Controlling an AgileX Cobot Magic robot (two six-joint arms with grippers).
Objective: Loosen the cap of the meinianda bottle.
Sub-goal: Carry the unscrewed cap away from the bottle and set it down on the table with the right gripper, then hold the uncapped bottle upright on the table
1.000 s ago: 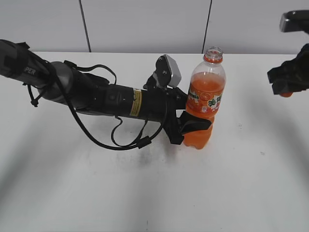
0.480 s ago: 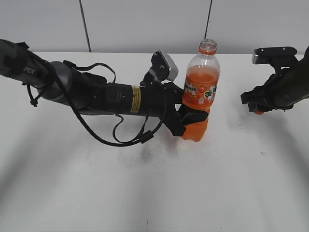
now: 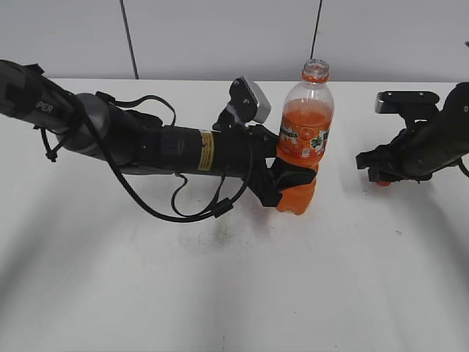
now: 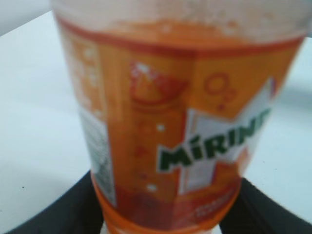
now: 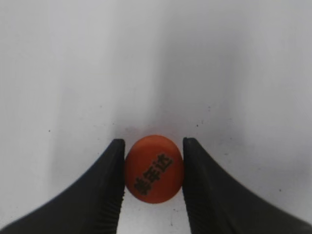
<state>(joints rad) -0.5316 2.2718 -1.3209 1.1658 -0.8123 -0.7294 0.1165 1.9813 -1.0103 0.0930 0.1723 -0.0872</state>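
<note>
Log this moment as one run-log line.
left gripper: shut on meinianda bottle, upright on table | bottle mouth: open, cap off | right gripper: shut on cap, low near table, right of bottle

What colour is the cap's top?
Orange with dark characters; the cap shows best in the right wrist view.

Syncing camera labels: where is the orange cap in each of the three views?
Exterior: the cap is a sliver of orange under the right gripper, right of the meinianda bottle, low over the table.
Left wrist: not in view; only the bottle's label, close up.
Right wrist: bottom centre, between the two black fingers, printed top facing the camera.
Shared landmark: the white table.
</note>
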